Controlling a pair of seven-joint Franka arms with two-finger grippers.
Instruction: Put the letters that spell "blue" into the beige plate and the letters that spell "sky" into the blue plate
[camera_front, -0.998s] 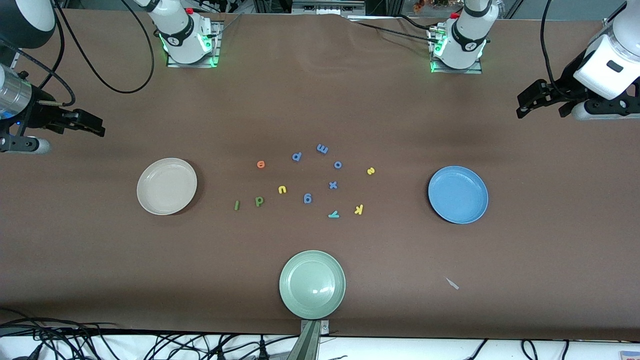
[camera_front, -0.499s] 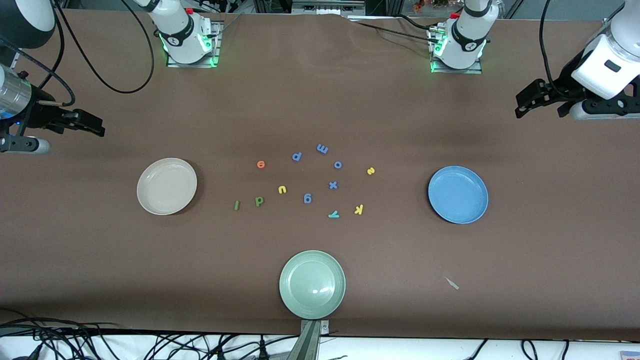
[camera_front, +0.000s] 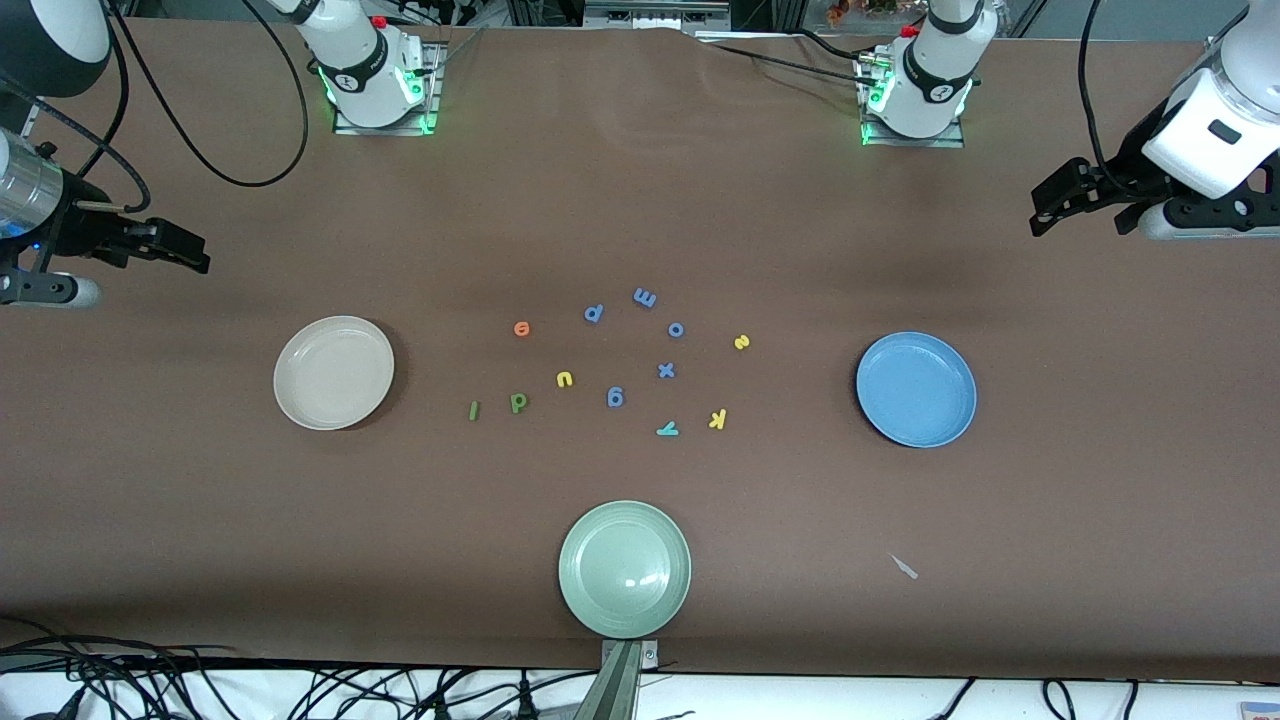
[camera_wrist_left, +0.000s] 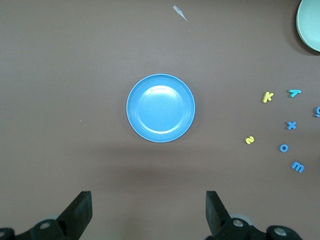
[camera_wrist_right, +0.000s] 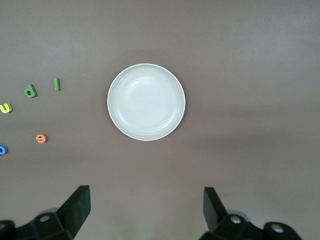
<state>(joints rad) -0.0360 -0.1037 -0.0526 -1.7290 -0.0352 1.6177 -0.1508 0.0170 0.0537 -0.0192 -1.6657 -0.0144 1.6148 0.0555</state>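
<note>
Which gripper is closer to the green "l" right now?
Right. The right gripper hangs open at its own end of the table, past the beige plate from the green "l". The left gripper hangs open past the blue plate, much farther away.

We see the beige plate toward the right arm's end of the table, the blue plate toward the left arm's end, and foam letters scattered between them. A pale green plate sits at the table edge nearest the camera. Both grippers hang open over the table's ends: right gripper, left gripper.
</note>
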